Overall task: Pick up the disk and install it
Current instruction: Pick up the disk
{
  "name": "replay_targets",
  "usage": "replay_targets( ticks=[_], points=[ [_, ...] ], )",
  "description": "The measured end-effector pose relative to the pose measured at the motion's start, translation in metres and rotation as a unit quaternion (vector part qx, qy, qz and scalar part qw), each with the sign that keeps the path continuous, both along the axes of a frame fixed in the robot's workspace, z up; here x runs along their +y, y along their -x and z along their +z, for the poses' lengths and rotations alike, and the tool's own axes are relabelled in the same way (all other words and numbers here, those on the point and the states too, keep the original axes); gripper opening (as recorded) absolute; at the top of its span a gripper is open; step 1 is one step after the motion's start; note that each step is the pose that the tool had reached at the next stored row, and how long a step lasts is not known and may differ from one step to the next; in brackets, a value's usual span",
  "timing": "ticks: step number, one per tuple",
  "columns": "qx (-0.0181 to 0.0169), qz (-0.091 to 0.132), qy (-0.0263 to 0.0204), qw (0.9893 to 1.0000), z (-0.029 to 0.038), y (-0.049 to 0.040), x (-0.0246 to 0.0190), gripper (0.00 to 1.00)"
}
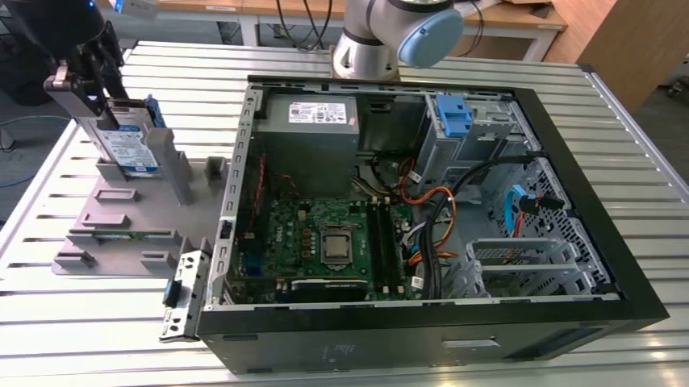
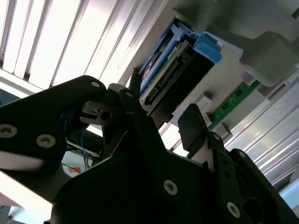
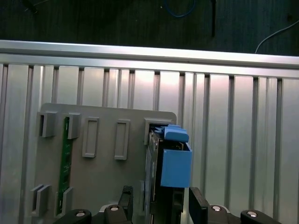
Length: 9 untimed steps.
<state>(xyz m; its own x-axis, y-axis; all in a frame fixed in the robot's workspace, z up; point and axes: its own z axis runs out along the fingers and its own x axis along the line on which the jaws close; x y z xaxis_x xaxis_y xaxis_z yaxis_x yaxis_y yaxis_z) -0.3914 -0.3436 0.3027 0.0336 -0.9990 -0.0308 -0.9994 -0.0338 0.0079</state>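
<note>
At the upper left of the exterior view, the gripper (image 1: 99, 101) hangs over the disk (image 1: 127, 145), which stands on edge in a slot of the grey rack (image 1: 119, 218) — well apart from the open case (image 1: 624, 266) at centre and right. In the first wrist view the fingers (image 3: 198, 205) are spread and straddle the disk, with a gap showing on one side; nothing is pinched. A good pick, I judge, wants them centred on the flat faces, clear of the blue bracket (image 3: 175, 168), and closed squarely — a skewed grip could jam the disk in its slot.
</note>
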Motion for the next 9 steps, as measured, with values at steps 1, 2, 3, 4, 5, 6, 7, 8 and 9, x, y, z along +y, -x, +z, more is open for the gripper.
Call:
replay_targets(
  ticks=[1,2,3,4,5,6,7,8,9],
  points=[
    [-0.0001,0.0,0.0,1.0,0.0002,0.0,0.0,0.59],
    [-0.0001,0.0,-0.0001,1.0,0.0004,0.0,0.0,0.59],
    [-0.0001,0.0,-0.0001,1.0,0.0005,0.0,0.0,0.59],
    [-0.0001,0.0,-0.0001,1.0,0.0006,0.0,0.0,0.59],
    [-0.0002,0.0,-0.0001,1.0,0.0006,0.0,0.0,0.59],
    [-0.0001,0.0,-0.0001,1.0,0.0007,0.0,0.0,0.59],
    [-0.0001,0.0,0.0,1.0,0.0007,0.0,0.0,0.59],
    [-0.0001,0.0,0.0,1.0,0.0007,0.0,0.0,0.59],
    [-0.0001,0.0,-0.0001,1.0,0.0007,0.0,0.0,0.59]
  ],
)
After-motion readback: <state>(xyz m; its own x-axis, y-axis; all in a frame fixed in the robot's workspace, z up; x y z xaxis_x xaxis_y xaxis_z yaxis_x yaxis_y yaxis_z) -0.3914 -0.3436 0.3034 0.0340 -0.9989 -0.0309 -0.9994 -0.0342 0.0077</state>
